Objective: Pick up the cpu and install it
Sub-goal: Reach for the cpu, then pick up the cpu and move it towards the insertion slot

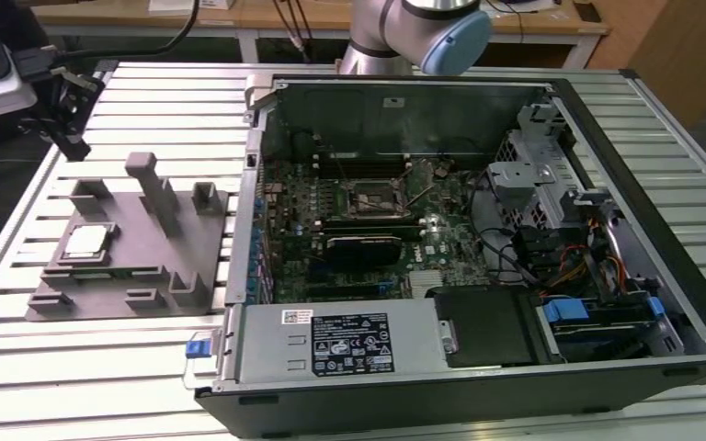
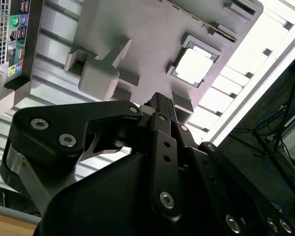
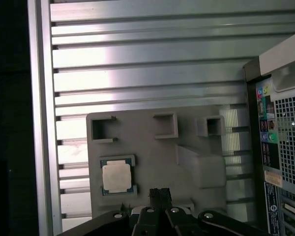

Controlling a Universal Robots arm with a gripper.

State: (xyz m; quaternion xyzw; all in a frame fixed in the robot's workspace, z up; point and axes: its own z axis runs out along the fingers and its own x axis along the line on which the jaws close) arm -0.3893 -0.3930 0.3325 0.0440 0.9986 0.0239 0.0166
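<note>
The cpu point(image 1: 87, 242) is a small silvery square chip lying flat in a recess of the grey fixture plate point(image 1: 108, 296), to the exterior view's left of the open computer case point(image 1: 476, 276). Both wrist views look down on the cpu point(image 2: 194, 66) point(image 3: 117, 176) from well above. My gripper point(image 3: 160, 192) point(image 2: 160, 98) hangs over the plate point(image 3: 147, 147), its fingertips shut together with nothing between them, a little to one side of the chip and apart from it. The dark square socket point(image 1: 370, 195) sits on the motherboard inside the case.
Several upright posts point(image 1: 157, 188) rise from the fixture plate close to the chip. The case walls, drive cage point(image 1: 537, 175) and cable bundle point(image 1: 574, 266) surround the motherboard. My black gripper appears near the slatted table's far corner on the exterior view's left.
</note>
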